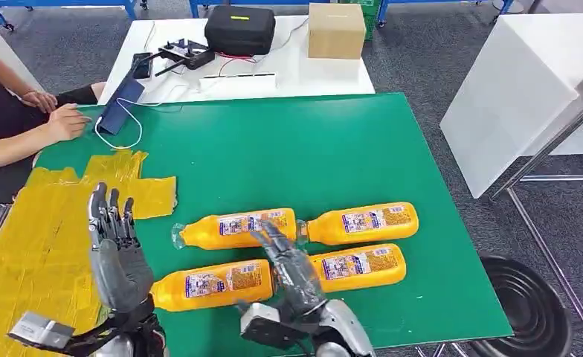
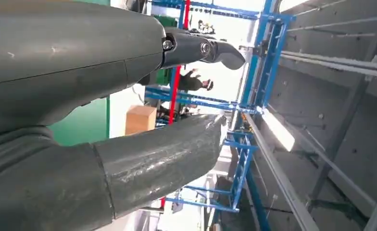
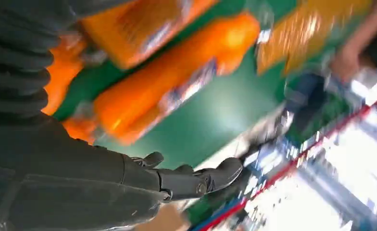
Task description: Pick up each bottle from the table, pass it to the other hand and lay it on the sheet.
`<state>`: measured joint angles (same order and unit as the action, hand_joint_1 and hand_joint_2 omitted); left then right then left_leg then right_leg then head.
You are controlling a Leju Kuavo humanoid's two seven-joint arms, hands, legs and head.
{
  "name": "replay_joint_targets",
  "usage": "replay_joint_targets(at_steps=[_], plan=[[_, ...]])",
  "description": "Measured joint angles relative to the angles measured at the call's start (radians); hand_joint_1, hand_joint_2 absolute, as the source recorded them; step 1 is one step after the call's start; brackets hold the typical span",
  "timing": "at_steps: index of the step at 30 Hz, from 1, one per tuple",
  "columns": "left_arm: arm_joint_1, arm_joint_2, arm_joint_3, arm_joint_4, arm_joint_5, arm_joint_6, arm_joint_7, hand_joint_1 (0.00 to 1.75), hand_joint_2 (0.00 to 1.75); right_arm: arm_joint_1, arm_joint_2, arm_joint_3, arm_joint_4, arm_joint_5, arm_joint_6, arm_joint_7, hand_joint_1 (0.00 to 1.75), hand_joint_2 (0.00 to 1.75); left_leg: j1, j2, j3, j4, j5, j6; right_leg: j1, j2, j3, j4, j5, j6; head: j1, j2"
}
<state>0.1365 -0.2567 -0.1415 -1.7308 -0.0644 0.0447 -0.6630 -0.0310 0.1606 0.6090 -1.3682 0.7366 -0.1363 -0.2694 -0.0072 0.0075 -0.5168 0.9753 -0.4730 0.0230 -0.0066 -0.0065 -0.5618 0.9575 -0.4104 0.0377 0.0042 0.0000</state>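
Several orange bottles lie on their sides on the green table (image 1: 311, 141): far-left bottle (image 1: 236, 228), far-right bottle (image 1: 363, 222), near-left bottle (image 1: 214, 284), near-right bottle (image 1: 359, 265). The yellow sheet (image 1: 36, 223) covers the table's left side. My right hand (image 1: 292, 269) hovers open over the gap between the two near bottles, its fingertips reaching toward the far-left bottle. My left hand (image 1: 116, 253) stands open with its fingers up, beside the cap end of the near-left bottle. The blurred right wrist view shows an orange bottle (image 3: 172, 86) beyond the right hand (image 3: 177, 180). The left hand (image 2: 129, 110) holds nothing.
A person's hands (image 1: 62, 119) rest at the table's far-left corner by a dark tablet (image 1: 121, 104) and white cable. Behind, a white table carries a black case (image 1: 240, 30) and a cardboard box (image 1: 337, 30). A black stool (image 1: 526, 305) stands off the near-right corner.
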Motion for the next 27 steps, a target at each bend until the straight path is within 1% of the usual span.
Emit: replay_joint_targets(at_steps=[5,9,14,20,25,27], plan=[[-0.020,-0.003,0.000,0.035,0.000,-0.006,0.000,0.00,0.00,-0.100,0.029,0.117,0.142,0.006,0.050,0.033,0.00,1.75,0.000,0.000,0.000,0.000,0.000,0.000,0.000,0.000,0.000,0.001,0.000,0.000,0.000,0.000],[-0.025,-0.003,0.002,0.048,0.003,-0.008,0.000,0.00,0.00,-0.139,0.042,0.162,0.202,0.005,0.065,0.043,0.00,1.75,0.000,0.000,-0.001,0.000,0.000,0.000,0.000,0.000,-0.001,0.001,0.000,0.000,0.000,0.000],[-0.038,-0.004,0.003,0.066,0.006,-0.021,0.000,0.00,0.00,-0.192,0.052,0.214,0.277,-0.011,0.089,0.079,0.00,1.75,0.000,0.000,-0.001,0.000,0.000,0.000,0.000,0.000,-0.001,0.000,0.000,0.000,0.000,0.000],[-0.049,-0.007,0.006,0.085,0.015,-0.024,0.000,0.00,0.00,-0.250,0.054,0.259,0.382,0.000,0.108,0.156,0.00,1.75,0.000,0.000,-0.001,0.000,0.000,0.000,0.000,0.000,-0.001,0.000,0.000,0.000,0.000,0.000],[-0.053,-0.009,0.011,0.094,0.015,-0.031,0.000,0.00,0.00,-0.310,0.054,0.310,0.473,0.061,0.106,0.255,0.00,1.75,0.000,0.000,0.000,0.000,0.000,0.000,0.000,0.000,0.000,0.000,0.000,0.000,0.000,0.000],[-0.053,-0.009,0.013,0.094,0.014,-0.032,0.000,0.00,0.00,-0.330,0.055,0.328,0.496,0.074,0.107,0.277,0.00,1.75,0.000,0.000,0.001,0.000,0.000,0.000,0.000,0.000,0.000,0.000,0.000,0.000,0.000,0.000]])
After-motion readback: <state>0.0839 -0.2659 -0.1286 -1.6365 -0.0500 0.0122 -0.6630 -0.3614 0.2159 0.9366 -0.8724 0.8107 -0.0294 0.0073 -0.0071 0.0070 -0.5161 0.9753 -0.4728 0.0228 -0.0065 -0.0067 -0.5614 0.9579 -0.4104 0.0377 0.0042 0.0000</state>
